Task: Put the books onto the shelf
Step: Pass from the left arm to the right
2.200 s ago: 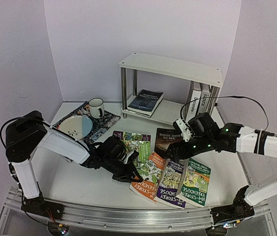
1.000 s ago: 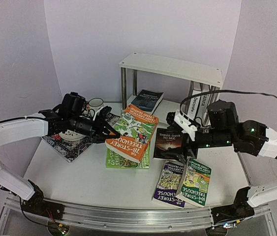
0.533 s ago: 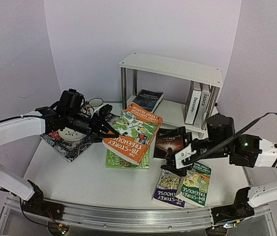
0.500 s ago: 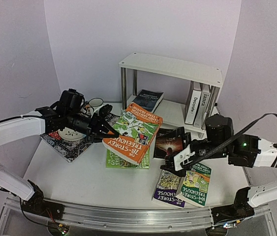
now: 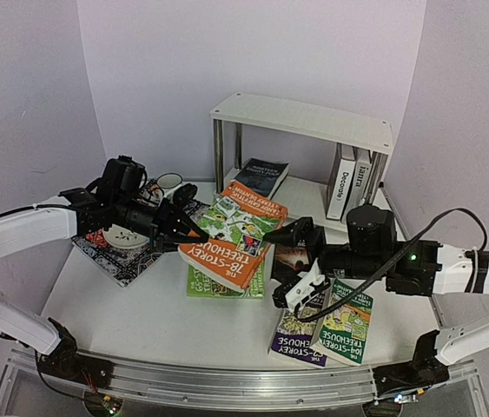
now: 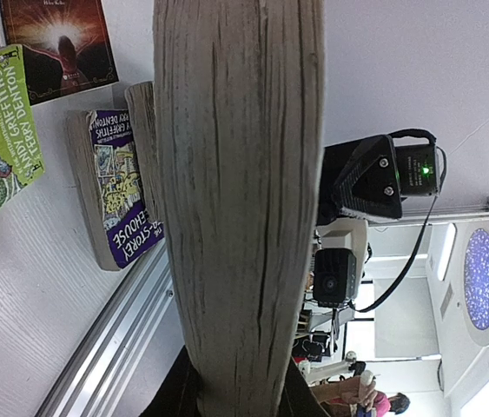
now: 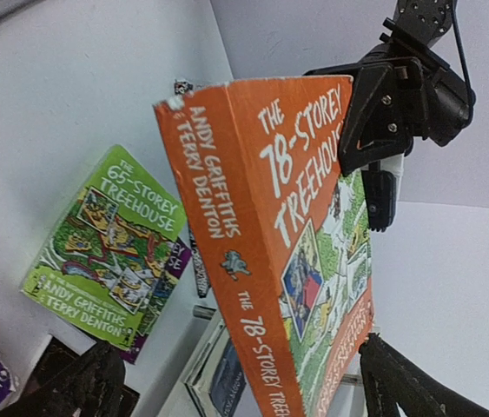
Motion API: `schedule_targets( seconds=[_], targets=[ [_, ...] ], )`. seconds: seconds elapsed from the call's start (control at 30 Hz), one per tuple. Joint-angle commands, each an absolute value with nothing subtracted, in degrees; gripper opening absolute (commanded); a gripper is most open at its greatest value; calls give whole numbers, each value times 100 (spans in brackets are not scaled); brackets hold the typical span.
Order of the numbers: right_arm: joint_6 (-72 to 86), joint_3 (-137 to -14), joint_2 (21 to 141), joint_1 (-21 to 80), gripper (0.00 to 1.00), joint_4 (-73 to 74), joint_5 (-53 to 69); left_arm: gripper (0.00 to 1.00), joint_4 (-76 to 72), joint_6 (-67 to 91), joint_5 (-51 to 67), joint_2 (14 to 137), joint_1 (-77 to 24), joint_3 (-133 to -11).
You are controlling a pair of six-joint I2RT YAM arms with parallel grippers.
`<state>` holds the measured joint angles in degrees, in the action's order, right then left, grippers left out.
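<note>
My left gripper (image 5: 194, 234) is shut on the left edge of an orange book (image 5: 231, 241) and holds it tilted above the table. That book's page edge (image 6: 240, 200) fills the left wrist view. My right gripper (image 5: 294, 262) stands open at the book's right edge. In the right wrist view the orange cover (image 7: 287, 243) lies between its wide-spread fingers (image 7: 79, 382). A bright green book (image 5: 214, 282), a black book (image 5: 294, 254), a purple book (image 5: 296, 328) and a dark-green book (image 5: 346, 323) lie flat. The white shelf (image 5: 305, 122) holds a dark book (image 5: 257, 178) and two upright white books (image 5: 342, 193).
A patterned placemat (image 5: 109, 258) with a bowl (image 5: 127, 233) lies under my left arm, and a mug (image 5: 168, 182) stands behind it. A metal rail (image 5: 227, 382) runs along the table's near edge. Walls close in on both sides.
My right gripper has moved a little left from over the black and purple books to the orange book's right edge. The left gripper has kept the book nearly still.
</note>
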<state>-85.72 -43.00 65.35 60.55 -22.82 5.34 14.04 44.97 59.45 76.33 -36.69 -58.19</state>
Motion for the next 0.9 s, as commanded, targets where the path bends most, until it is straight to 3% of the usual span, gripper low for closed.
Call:
schedule_targets(
  seconds=[0.0, 0.4, 0.53, 0.6, 0.7, 0.73, 0.87],
  targets=[
    [-9118, -4348, 6721, 6091, 90, -3149, 244, 2, 955, 4403, 6321, 7269, -3648, -5951],
    [-9283, -4701, 7144, 6104, 54, -3270, 244, 3, 959, 4376, 6320, 7242, -3683, -5908],
    [-9345, -4668, 7206, 6102, 35, -3647, 250, 5, 955, 4359, 6319, 7225, -3683, -5883],
    [-9390, -4673, 7207, 6107, 21, -3737, 258, 7, 959, 4351, 6302, 7226, -3683, -5860],
    [-9403, -4655, 7164, 6100, 1, -3821, 278, 24, 957, 4308, 6260, 7197, -3683, -5813],
    [-9402, -4644, 7141, 6100, 0, -3823, 279, 28, 960, 4285, 6243, 7185, -3682, -5808],
    [-9380, -4579, 7031, 6105, 0, -3835, 243, 65, 961, 4198, 6034, 7109, -3679, -5776]
  ],
)
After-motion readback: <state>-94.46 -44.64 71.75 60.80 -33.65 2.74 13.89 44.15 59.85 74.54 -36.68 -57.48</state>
